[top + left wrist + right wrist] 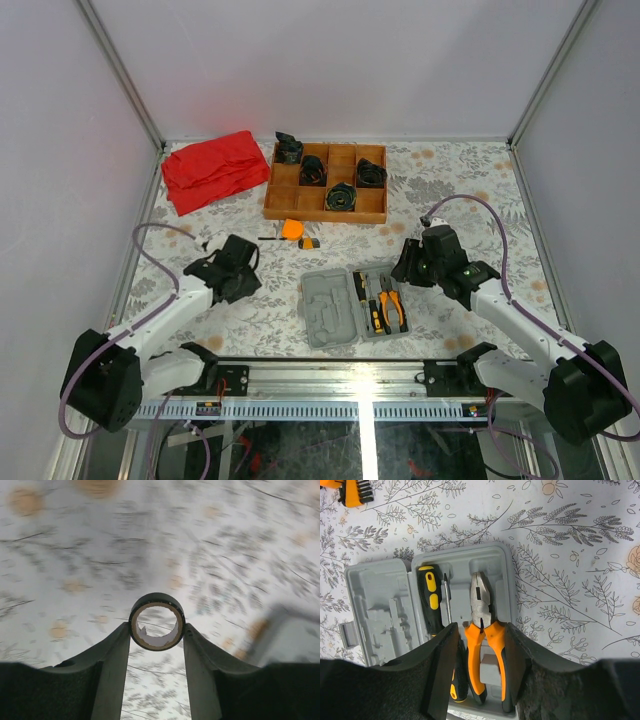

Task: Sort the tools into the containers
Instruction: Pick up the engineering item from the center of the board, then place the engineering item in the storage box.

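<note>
left end effector (pixel 157 630): we are seeing its two fingers pinching the thin black ring (pixel 157 598), one finger pressing on each side.
thin black ring: it is sitting upright between the fingers, so we are looking right through its hole. The counter (pixel 470 190) behind it is looking blurry.
right end effector (pixel 481 627): its fingers are standing spread apart and holding nothing. It is hanging near the right side of the grey case (pixel 325 310).
grey case: it is lying open and flat on the near middle of the counter, between the two arms.
orange-handled pliers (pixel 482 612): they are lying in the right half of the grey case.
black-and-yellow screwdriver (pixel 431 597): it is lying just left of the pliers, in the same half.
orange tape measure (pixel 292 229): it is lying on the counter between the grey case and the wooden tray (pixel 325 213).
small yellow-grey piece (pixel 310 242): it is lying just right of the tape measure.
wooden tray: it is sitting at the far middle, with black coiled bundles (pixel 342 196) in some of its boxes.
red cloth (pixel 215 170): it is lying at the far left, beside the tray.
</note>
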You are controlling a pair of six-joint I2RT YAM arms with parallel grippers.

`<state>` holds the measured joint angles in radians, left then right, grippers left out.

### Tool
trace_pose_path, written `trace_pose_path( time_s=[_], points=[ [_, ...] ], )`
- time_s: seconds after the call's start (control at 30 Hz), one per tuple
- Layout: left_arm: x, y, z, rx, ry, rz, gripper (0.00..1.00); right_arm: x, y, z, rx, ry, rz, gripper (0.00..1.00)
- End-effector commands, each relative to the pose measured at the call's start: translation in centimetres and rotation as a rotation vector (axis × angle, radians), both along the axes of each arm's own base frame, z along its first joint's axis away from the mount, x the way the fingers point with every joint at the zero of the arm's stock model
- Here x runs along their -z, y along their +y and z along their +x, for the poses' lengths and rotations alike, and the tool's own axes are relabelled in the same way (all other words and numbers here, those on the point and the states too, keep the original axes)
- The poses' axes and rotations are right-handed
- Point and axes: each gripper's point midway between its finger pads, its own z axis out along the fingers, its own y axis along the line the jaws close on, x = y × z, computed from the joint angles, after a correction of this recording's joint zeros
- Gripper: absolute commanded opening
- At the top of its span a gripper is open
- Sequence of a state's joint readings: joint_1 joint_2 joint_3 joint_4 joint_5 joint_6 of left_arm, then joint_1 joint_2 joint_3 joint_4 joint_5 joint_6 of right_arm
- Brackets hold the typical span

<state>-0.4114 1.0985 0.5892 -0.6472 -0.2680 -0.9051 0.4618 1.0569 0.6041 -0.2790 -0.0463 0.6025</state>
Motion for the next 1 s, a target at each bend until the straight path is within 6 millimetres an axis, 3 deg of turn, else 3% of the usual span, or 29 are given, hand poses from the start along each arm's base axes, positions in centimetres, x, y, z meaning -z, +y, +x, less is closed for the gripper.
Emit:
trace_pose_path(
  time_s=[0.0,0.2,0.33,0.6,0.77,0.97],
  points=[
    [-3.2,-5.6,2.4,0.235,-0.122,-0.060,0.29,-1.2,0.4,0.8,0.001,-0.032,0.018,0.49],
    [-4.5,-14.6,-0.2,0.527,-0.127,-0.196,0.30,-1.1,0.1,0.5,0.012,-0.033,0.012,0.49],
    [-3.8,-17.9,-3.2,0.676,-0.078,-0.192,0.30,-1.1,0.0,0.4,0.012,-0.027,0.008,0.50],
    [-1.6,-19.5,-7.7,0.797,0.023,-0.118,0.31,-1.2,-0.2,0.3,0.014,-0.031,0.004,0.50],
    [-1.0,-20.4,-8.8,0.824,0.043,-0.101,0.32,-0.9,-0.2,0.2,0.011,-0.023,0.001,0.50],
    [-0.5,-20.1,-9.4,0.831,0.071,-0.050,0.32,-0.9,-0.1,0.2,0.006,-0.022,0.004,0.50]
  ],
)
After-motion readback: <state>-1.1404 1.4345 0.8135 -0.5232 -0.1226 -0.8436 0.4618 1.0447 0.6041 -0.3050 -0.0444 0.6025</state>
